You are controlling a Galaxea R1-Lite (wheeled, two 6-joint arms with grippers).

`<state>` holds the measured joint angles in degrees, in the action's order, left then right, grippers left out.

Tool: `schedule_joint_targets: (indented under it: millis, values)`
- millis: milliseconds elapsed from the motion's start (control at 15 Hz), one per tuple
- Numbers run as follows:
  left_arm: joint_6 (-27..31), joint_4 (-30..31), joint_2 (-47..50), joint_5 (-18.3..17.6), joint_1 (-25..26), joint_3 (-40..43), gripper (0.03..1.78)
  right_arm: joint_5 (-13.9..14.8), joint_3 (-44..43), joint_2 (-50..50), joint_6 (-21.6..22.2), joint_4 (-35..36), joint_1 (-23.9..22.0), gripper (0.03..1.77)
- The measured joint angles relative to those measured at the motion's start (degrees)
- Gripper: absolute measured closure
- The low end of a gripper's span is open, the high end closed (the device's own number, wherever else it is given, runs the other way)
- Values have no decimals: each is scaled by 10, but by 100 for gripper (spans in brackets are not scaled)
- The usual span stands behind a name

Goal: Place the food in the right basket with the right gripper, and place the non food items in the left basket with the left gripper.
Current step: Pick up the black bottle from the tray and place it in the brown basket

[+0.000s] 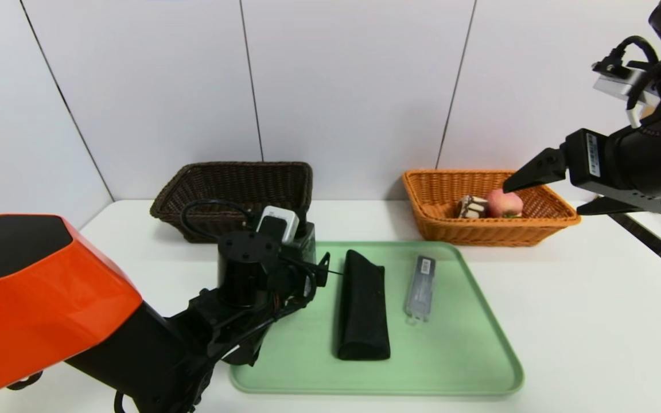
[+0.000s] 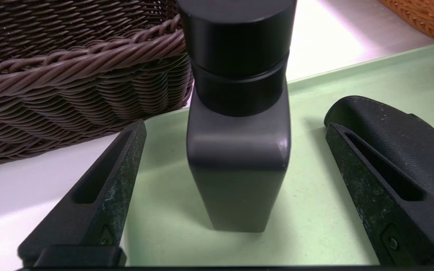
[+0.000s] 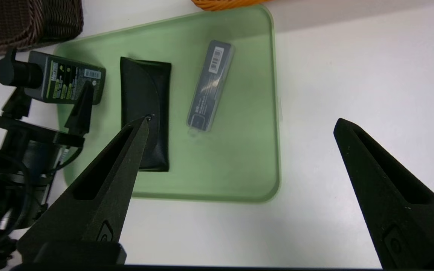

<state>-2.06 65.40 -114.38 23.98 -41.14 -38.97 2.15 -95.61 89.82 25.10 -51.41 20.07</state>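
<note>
On a white table (image 1: 566, 298), a green tray (image 1: 468, 350) holds a black pouch (image 1: 363, 304) and clear case (image 1: 420, 287), with bare tray around them. The left gripper (image 2: 236, 128) is spread wide, the pump bottle (image 2: 238, 158) standing untouched between its fingers beside the dark basket (image 2: 70, 75); both wrist views show this. The right gripper (image 1: 543, 192) hangs open above the orange basket (image 1: 439, 195) holding peach (image 1: 505, 202) and cake (image 1: 471, 206).

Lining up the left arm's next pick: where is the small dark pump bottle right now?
The dark pump bottle stands between the open left gripper's fingers, on the green tray's left part, beside the dark brown wicker basket.
</note>
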Motion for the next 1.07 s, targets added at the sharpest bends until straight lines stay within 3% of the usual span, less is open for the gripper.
schedule_joint_targets:
  millis: [267, 400, 1000, 1067]
  values:
    - [7, 0, -8, -2, 1, -6, 12, 5, 81, -4, -187, 107, -8, 10]
    - [7, 0, -10, -2, 1, -11, 12, 6, 106, -5, -243, 162, -10, 10]
    - [8, 0, -18, -9, 2, -26, 13, 7, 150, -15, -247, 174, -10, 10]
    - [8, 1, -18, -10, 3, -27, 33, 7, 154, -17, -247, 174, -10, 10]
